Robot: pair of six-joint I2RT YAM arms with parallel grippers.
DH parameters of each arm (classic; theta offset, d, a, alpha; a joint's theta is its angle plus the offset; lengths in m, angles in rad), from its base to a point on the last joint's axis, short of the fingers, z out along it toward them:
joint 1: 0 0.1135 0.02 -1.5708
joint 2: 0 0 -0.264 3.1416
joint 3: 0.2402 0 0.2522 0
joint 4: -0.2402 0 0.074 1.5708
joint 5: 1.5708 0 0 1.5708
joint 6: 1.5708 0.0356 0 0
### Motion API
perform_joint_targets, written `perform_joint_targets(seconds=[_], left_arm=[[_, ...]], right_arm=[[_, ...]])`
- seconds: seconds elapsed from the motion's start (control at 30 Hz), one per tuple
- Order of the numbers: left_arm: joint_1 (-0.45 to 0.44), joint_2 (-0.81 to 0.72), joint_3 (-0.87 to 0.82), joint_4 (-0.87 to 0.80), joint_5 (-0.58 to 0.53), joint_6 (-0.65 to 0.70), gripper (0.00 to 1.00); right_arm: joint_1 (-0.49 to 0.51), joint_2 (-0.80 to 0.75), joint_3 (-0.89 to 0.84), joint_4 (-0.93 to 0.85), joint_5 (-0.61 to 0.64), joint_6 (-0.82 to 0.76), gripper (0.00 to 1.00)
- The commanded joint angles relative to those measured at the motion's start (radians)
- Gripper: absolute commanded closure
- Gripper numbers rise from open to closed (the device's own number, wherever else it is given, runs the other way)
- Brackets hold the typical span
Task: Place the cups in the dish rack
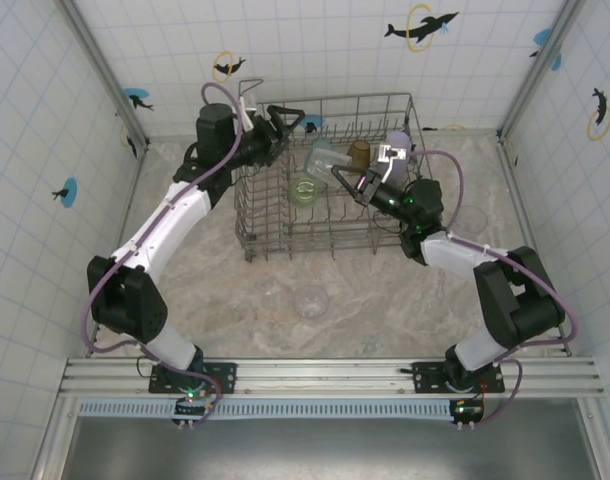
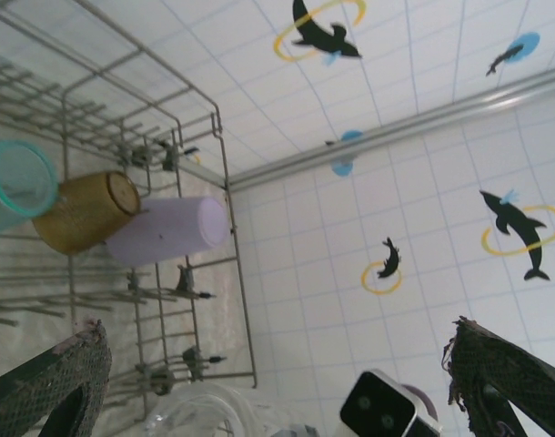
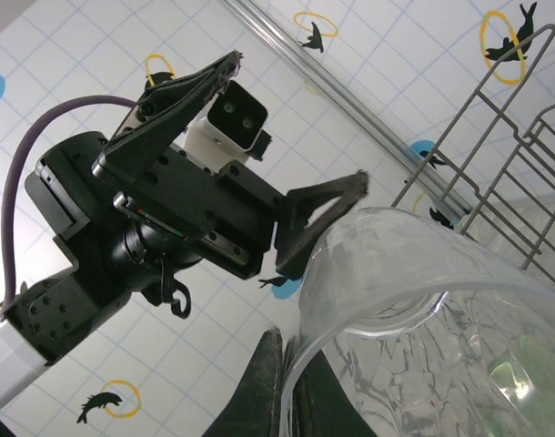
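Note:
The grey wire dish rack (image 1: 253, 215) stands at the back middle of the table. Inside it lie a teal cup (image 1: 321, 155), an amber cup (image 1: 358, 152), a lavender cup (image 1: 400, 140) and a light green cup (image 1: 305, 190). My right gripper (image 1: 342, 178) is held above the rack and is shut on the rim of a clear cup (image 3: 423, 300), pinched between its fingers (image 3: 276, 382). My left gripper (image 1: 290, 120) hovers open over the rack's back left corner, nothing between its fingers (image 2: 50, 382). The clear cup (image 2: 205, 414) sits just below it.
Two clear cups (image 1: 310, 298) (image 1: 270, 292) stand on the table in front of the rack, and another (image 1: 472, 215) to its right. Tiled walls close in the back and both sides. The rack's tall wire loop (image 3: 496, 73) rises at its back left corner.

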Motion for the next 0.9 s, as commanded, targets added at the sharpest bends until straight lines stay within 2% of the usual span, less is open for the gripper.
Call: perform_joint_targets(seconds=[0.0,0.07,0.37,0.5,0.6,0.87], left_arm=[[-0.021,0.035,-0.010,0.050,0.035,-0.031,0.03],[-0.058,0.044,-0.017,0.055,0.038,-0.036,0.03],[-0.098,0.082,-0.044,0.112,0.079,-0.085,0.03],[-0.112,0.089,-0.064,0.165,0.101,-0.120,0.11],[-0.122,0.095,-0.069,0.178,0.105,-0.127,0.25],[-0.137,0.107,-0.082,0.232,0.121,-0.144,0.77]], right_arm=[[-0.008,0.013,0.052,0.106,-0.011,0.024,1.00],[-0.009,0.016,0.054,0.122,-0.007,0.029,1.00],[-0.026,0.022,0.081,0.128,-0.006,0.028,1.00],[-0.030,0.036,0.084,0.137,-0.009,0.030,1.00],[-0.034,0.044,0.082,0.146,-0.011,0.036,1.00],[-0.047,0.044,0.076,0.150,-0.013,0.043,1.00]])
